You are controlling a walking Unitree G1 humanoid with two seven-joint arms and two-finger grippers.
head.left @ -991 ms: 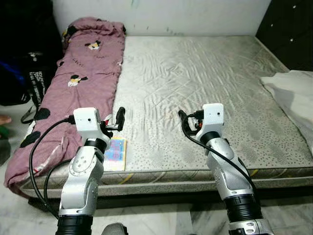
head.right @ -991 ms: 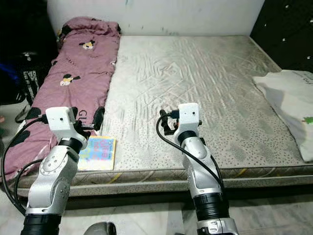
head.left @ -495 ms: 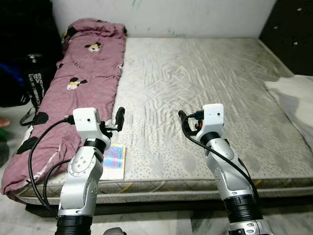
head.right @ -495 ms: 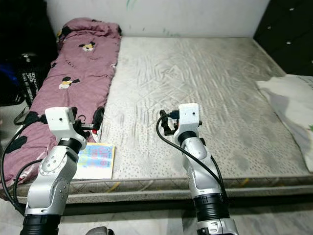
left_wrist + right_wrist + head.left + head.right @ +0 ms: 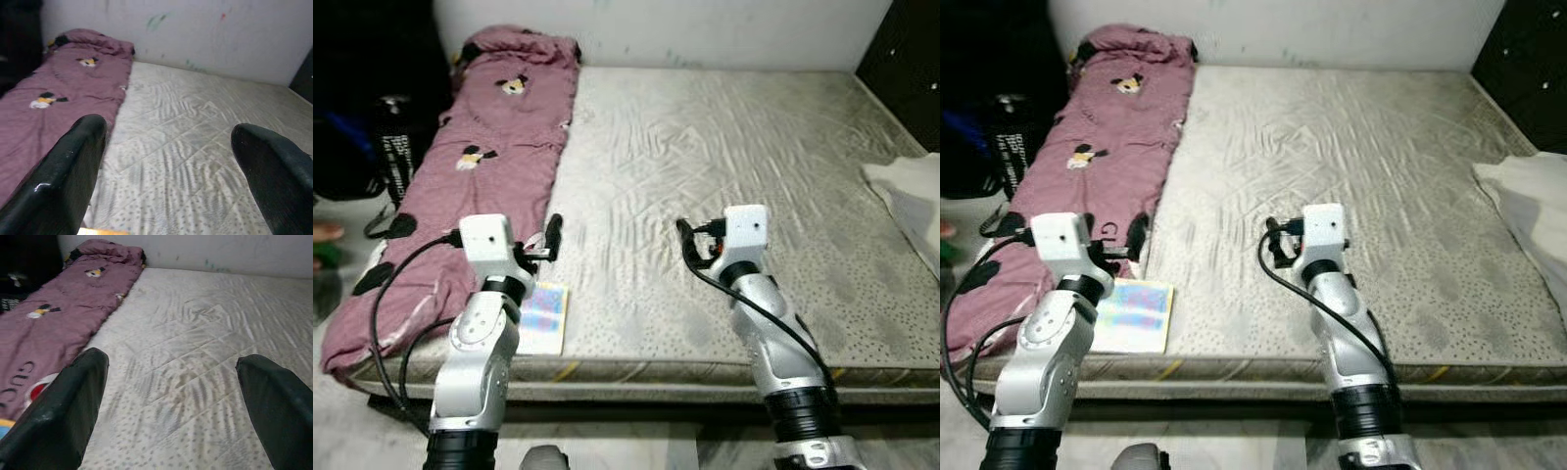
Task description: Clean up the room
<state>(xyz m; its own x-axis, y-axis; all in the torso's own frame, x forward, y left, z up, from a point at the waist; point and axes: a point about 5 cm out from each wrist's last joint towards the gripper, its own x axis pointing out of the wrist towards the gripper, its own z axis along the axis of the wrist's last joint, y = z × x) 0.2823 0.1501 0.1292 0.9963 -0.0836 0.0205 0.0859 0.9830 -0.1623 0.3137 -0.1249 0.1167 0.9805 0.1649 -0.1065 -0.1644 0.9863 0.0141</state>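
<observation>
Here the colourful book point(image 5: 1135, 313) is lying flat near the front edge of the bare mattress point(image 5: 724, 166), just beside the purple quilt point(image 5: 470, 166) that is stretching along the bed's left side up to the wall. It is looking like the nearest loose thing to tidy. The left end effector point(image 5: 552, 238) is hovering above and just beyond the book, its two black fingers point(image 5: 68, 171) spread wide and holding nothing. The right end effector point(image 5: 687, 240) is hanging over the middle of the mattress, well apart from the book, fingers likewise apart and empty. A white cloth point(image 5: 1533, 211) is sitting at the bed's right edge, and a dark bag point(image 5: 396, 147) is standing on the floor to the left.

By my reading, the robot is standing at the approach stage, with nothing yet grasped. The next move is probably calling for the left arm to draw back and dip toward the book, tilting so one finger is getting under the thin edge.
</observation>
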